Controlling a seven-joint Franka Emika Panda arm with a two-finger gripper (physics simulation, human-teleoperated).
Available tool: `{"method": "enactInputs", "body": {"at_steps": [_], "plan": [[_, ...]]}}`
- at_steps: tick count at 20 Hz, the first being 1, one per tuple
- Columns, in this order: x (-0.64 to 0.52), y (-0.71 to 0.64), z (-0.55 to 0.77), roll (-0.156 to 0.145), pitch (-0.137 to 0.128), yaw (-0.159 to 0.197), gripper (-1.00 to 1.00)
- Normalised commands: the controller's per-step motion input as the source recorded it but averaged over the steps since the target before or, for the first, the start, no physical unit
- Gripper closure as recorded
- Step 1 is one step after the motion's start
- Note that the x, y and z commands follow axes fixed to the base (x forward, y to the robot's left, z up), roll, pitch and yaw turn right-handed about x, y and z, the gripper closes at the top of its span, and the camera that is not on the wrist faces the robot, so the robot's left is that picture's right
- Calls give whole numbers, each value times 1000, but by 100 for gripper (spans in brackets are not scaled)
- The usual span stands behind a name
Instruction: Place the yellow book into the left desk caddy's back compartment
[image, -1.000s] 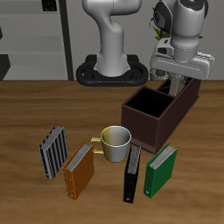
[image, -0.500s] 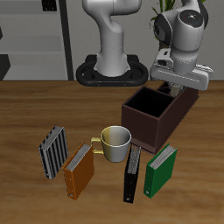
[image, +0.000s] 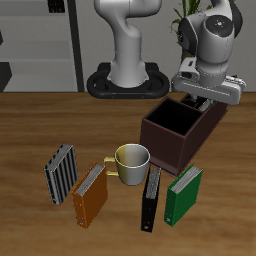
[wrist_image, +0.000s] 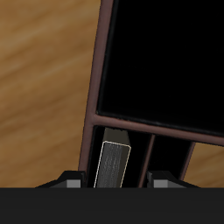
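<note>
The left desk caddy (image: 168, 137) is a long dark brown open box beside the mug. My gripper (image: 200, 97) hangs just above its narrow back end. In the wrist view the yellow book (wrist_image: 114, 162), greyish with pale page edges, stands upright in a narrow divided slot of the back compartment (wrist_image: 162, 156). My gripper (wrist_image: 115, 180) is open: its fingers (wrist_image: 66, 181) stand apart on either side of the book without touching it. The large square section (wrist_image: 166, 61) looks dark and empty. In the exterior view the book is hidden by the gripper and the caddy wall.
A cream mug (image: 131, 160) stands in front of the caddy. A striped book (image: 60, 172), an orange book (image: 90, 193), a black book (image: 151, 197) and a green book (image: 183, 193) stand nearer the table's front edge. The robot's base (image: 125, 80) is at the back.
My gripper has come down a little over the caddy's back end and shifted slightly sideways. The book stays down in the caddy.
</note>
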Motion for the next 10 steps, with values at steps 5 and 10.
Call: {"method": "enactInputs", "body": {"at_steps": [5, 10], "plan": [[3, -112, -93, 2, 32, -19, -100], [37, -89, 62, 8, -14, 6, -100]]}}
